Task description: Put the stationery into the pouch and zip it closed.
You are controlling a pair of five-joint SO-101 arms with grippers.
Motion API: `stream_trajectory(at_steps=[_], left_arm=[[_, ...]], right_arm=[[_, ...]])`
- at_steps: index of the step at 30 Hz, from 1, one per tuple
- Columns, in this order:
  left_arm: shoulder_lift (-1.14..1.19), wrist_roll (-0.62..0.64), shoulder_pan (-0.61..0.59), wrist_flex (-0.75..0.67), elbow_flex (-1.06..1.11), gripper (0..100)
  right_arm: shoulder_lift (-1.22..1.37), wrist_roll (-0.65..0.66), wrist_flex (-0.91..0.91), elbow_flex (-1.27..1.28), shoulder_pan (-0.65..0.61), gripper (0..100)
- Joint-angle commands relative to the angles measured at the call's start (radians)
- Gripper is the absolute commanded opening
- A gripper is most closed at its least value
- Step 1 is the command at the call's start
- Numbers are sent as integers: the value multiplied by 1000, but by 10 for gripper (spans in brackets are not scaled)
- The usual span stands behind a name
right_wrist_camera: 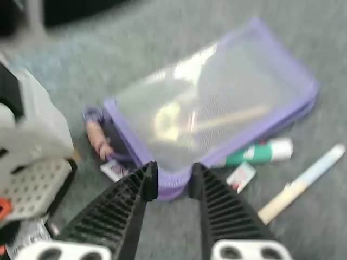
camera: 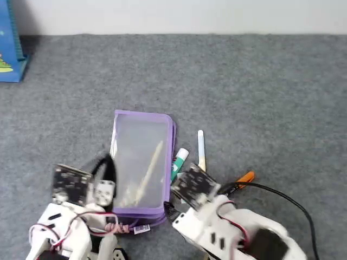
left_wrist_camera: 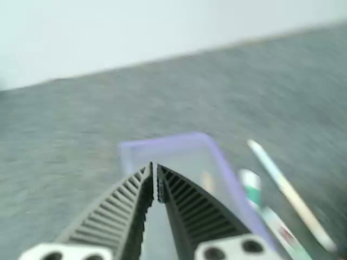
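The purple pouch (camera: 140, 162) lies flat on the grey tabletop (camera: 260, 92). A green-and-white tube (camera: 179, 161) and a pale pen (camera: 201, 147) lie just beside it. Over the pouch, the left tool (left_wrist_camera: 154, 176) is pinched together on nothing visible. The right tool (right_wrist_camera: 173, 181) stands partly open at the pouch's edge.

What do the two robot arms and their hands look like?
The left arm and the right arm are white plastic with red wires. The left hand and the right hand have dark ribbed triangular fingers on white bases. A black cable runs to the right arm.
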Motion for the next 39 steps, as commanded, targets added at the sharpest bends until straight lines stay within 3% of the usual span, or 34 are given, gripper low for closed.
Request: stream_trajectory(at_steps=[1, 6, 13, 17, 21, 25, 32, 39], left_arm=[[-3, 11, -219, -75, -41, 11], [-6, 6, -399, -95, -31, 12], [-8, 6, -486, -46, -10, 12], [-8, 6, -545, -38, -10, 12], [-8, 6, -583, -37, -8, 12], [-8, 6, -585, -38, 7, 12], [-8, 6, -585, -37, 10, 12], [-8, 6, -585, -37, 12, 12]], right_arm=[[139, -46, -33, 15, 2, 109], [386, -78, -154, 17, 2, 90], [664, -126, -220, 14, -18, 88], [684, -198, -219, 12, -117, 8], [684, -236, -231, 14, -220, 6], [696, -249, -295, 21, -240, 8], [697, -198, -486, 160, -120, 8], [696, -97, -544, 183, 85, 8]])
